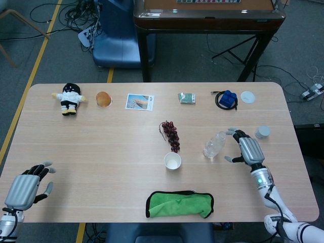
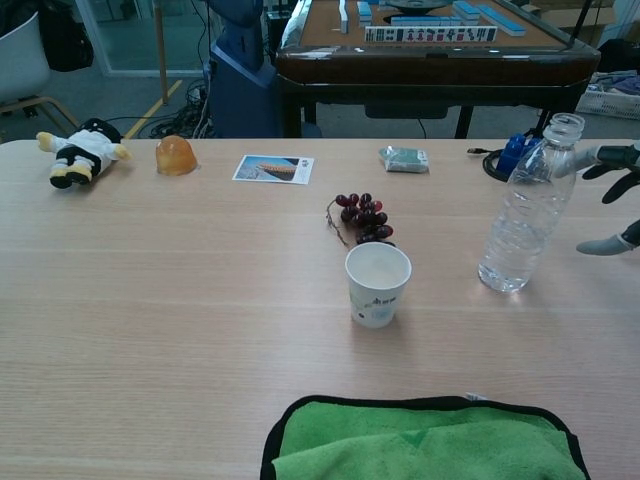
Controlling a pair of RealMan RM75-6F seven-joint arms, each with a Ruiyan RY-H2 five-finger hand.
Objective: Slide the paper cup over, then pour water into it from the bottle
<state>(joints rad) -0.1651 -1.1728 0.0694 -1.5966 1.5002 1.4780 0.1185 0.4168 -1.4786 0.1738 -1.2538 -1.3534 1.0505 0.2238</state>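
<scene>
Standing upright, bottle (mouth up).

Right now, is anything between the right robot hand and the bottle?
Nothing visible. The right robot hand is open beside the bottle, with only bare table in the narrow gap between them.
</scene>
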